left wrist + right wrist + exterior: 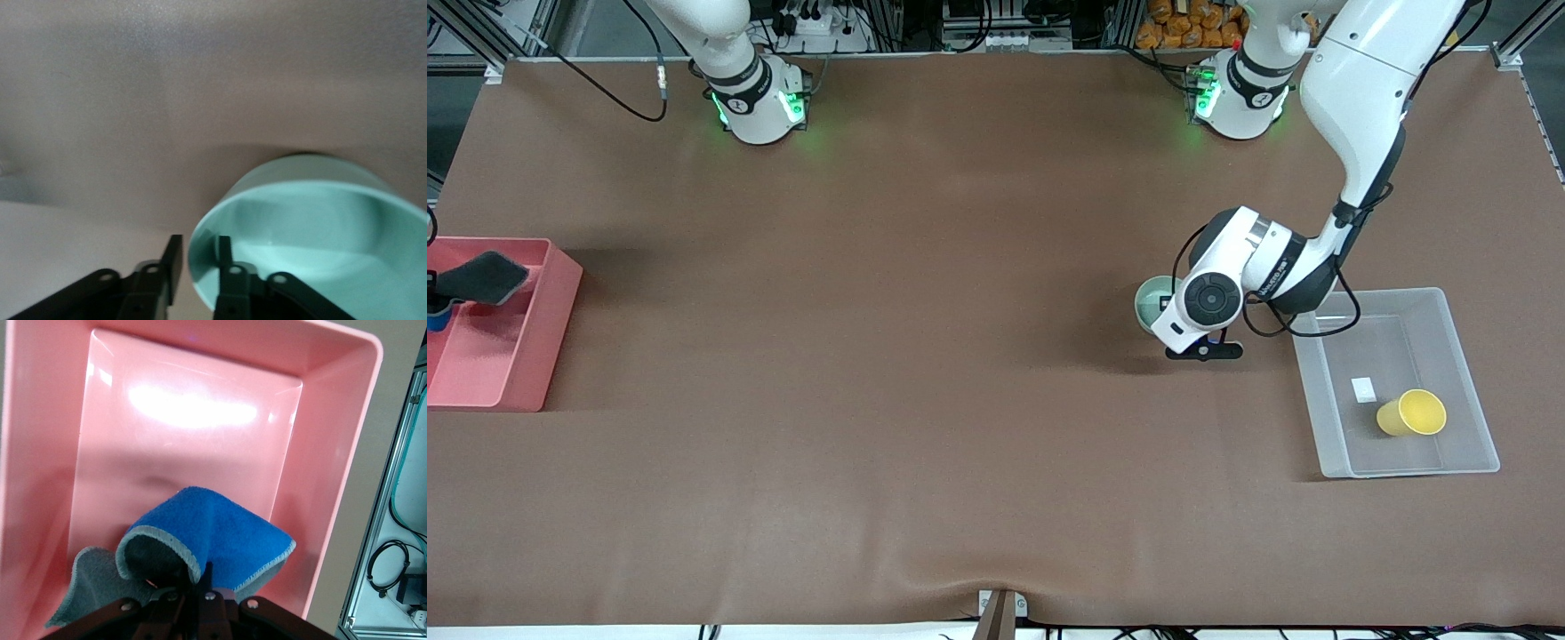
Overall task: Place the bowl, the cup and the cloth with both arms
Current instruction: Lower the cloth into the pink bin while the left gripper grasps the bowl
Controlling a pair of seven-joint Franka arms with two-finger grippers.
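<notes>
Yellow cup [1412,413] standing upright in clear bin [1467,387] nearest the camera, left gripper [198,261] closing its 2 fingers on mint-green bowl [313,233] rim beside that bin, right gripper [200,590] clenching blue-backed grey cloth [200,540] over pink bin [327,440] at the right arm's end.

The left arm [1352,116] drops from its base in a long bend, wrist turned level and low over the table just beside the clear bin [1458,356]. The left gripper [198,257] is closing its fingers [172,261] on the rim of the bowl [320,227] — one outside, one inside. The right arm [703,27] reaches toward its end of the table; the right gripper [200,590] hangs over the pink bin [333,400], clamped on the cloth [213,533].
</notes>
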